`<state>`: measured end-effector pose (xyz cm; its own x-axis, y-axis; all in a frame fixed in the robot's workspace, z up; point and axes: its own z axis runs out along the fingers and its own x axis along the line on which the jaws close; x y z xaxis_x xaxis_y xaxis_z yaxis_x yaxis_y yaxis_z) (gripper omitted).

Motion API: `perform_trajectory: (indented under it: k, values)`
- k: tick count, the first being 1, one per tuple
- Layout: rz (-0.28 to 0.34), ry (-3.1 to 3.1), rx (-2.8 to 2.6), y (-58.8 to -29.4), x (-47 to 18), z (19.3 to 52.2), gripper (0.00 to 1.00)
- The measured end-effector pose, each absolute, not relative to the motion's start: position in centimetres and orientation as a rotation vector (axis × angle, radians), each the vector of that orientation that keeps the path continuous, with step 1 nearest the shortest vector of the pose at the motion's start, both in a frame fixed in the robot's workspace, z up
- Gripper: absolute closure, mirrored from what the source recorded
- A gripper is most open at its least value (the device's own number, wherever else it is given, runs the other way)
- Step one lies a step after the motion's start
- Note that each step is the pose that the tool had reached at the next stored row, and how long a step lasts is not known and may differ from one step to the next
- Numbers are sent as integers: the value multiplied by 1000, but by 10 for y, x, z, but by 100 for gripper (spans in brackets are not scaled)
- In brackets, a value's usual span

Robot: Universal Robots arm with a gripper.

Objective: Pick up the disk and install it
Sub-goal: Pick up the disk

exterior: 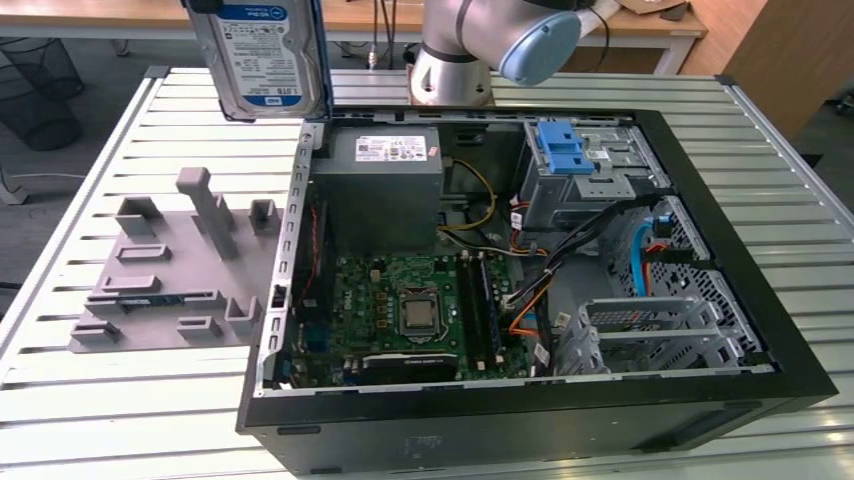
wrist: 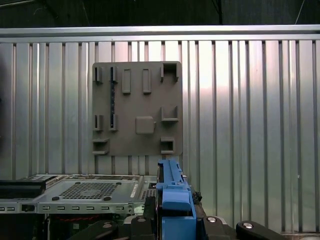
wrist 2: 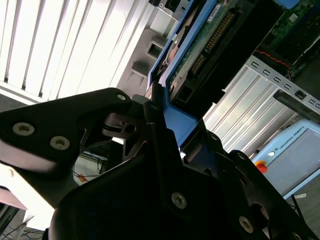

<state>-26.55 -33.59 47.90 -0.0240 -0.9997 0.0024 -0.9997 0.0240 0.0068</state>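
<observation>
The exterior view's top edge cuts off the upper part of the disk [exterior: 260, 55] and most of my arm [exterior: 461, 50]. In the second wrist view my claw [wrist 2: 172, 122], clamped on the disk, hides its near end. In the first wrist view the disk shows edge-on, cut off by the picture's edge.

Bright, even light glares off the slatted table [wrist 2: 50, 45] (washed white in the second wrist view).
</observation>
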Motion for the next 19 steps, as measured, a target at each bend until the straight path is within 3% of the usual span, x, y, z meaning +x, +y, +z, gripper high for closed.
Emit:
perform_trajectory:
  k: [19]
  values:
    - [-2, -2242, 2188, -343, -260, 479, 64]
